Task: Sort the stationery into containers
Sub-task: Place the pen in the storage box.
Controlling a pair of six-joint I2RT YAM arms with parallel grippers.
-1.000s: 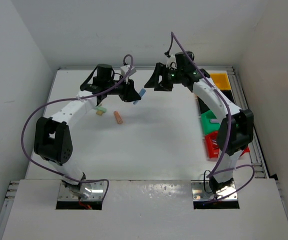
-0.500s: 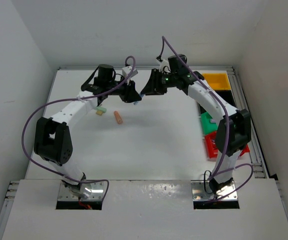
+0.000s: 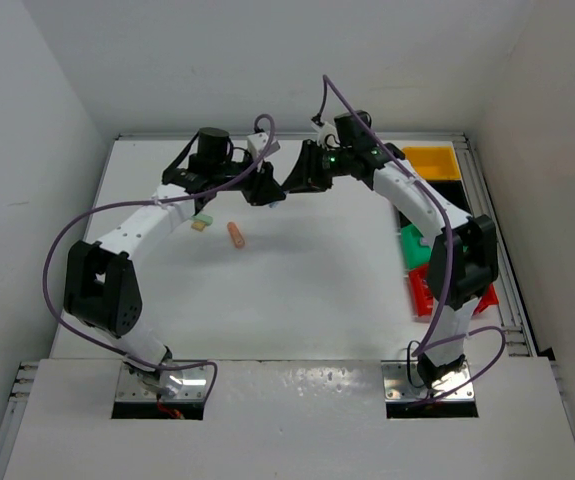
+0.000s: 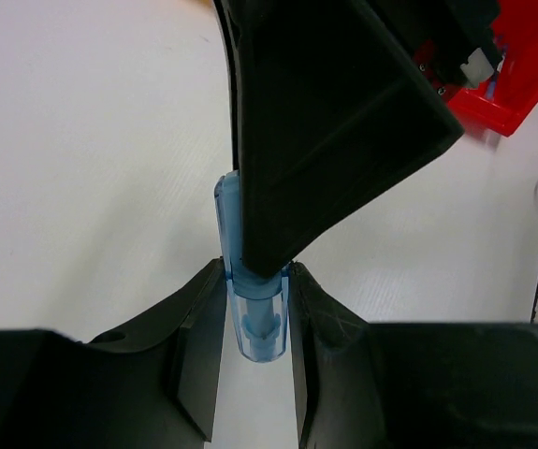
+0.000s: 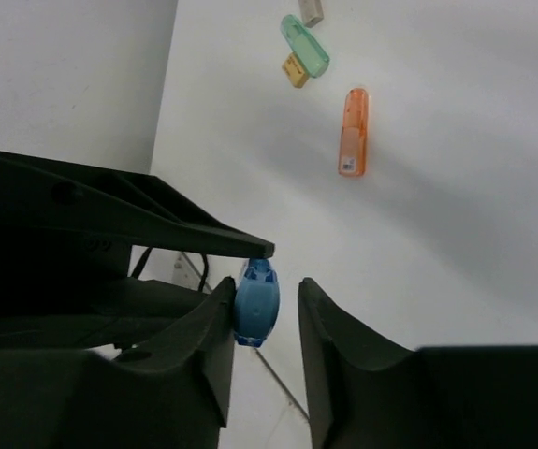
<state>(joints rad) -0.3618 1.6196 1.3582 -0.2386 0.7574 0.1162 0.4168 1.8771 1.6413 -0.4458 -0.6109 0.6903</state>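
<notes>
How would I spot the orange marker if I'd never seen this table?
On the white table, look just nearer than where the left arm and right arm meet. The orange marker lies there alone; the green marker and tan piece to its left sit together, and only it is orange.

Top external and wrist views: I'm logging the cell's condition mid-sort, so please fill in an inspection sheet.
Surface: white tabletop, no stains seen.
Job's things: translucent blue marker between both grippers; orange marker, green marker, small yellow eraser loose; yellow plastic bin, black bin, green bin, red bin along right edge.
Clutter: nothing seen.
Grippers: left gripper clamped on blue marker; right gripper around it, gap at one finger, grip uncertain.
Cables: purple cables loop off both arms.
Surroundings: white walls.
</notes>
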